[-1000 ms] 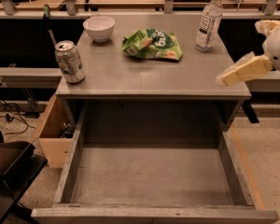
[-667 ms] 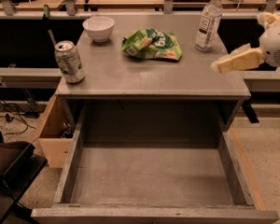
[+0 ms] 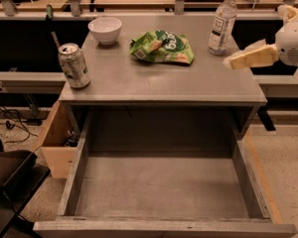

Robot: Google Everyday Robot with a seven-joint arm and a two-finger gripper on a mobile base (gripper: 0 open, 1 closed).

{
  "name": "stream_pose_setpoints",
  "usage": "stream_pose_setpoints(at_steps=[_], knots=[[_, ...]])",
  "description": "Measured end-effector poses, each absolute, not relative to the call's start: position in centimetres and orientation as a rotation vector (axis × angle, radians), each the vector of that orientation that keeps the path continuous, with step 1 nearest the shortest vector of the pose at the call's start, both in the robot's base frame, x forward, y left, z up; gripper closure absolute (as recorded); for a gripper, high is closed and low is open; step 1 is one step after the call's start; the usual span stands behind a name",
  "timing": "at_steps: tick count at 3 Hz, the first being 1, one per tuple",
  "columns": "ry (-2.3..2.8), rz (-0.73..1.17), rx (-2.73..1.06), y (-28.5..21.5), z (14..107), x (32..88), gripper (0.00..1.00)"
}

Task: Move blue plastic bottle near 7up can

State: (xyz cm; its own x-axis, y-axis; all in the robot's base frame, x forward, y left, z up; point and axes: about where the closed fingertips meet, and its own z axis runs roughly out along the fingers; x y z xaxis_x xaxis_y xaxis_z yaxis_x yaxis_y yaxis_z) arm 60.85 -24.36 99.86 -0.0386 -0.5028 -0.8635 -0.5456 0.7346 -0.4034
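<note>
The blue plastic bottle stands upright at the tabletop's far right corner, just beyond the pincer hovering at the right edge (open or closed, I cannot tell), with the 7up can at the near left corner.

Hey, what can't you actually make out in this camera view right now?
Camera view:
- Tool, at the table's right edge near the blue plastic bottle: arm cut off by the picture's right edge.
- Bottle's label print: too small to read.
- 7up can: lettering too small to read.
- Space behind the open drawer: lost in shadow.
</note>
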Motion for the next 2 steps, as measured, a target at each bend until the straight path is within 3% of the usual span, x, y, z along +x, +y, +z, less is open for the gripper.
stream_pose_setpoints(at_steps=[2], knots=[[1.644,0.105,-0.616,-27.2,99.1,65.6,0.00]])
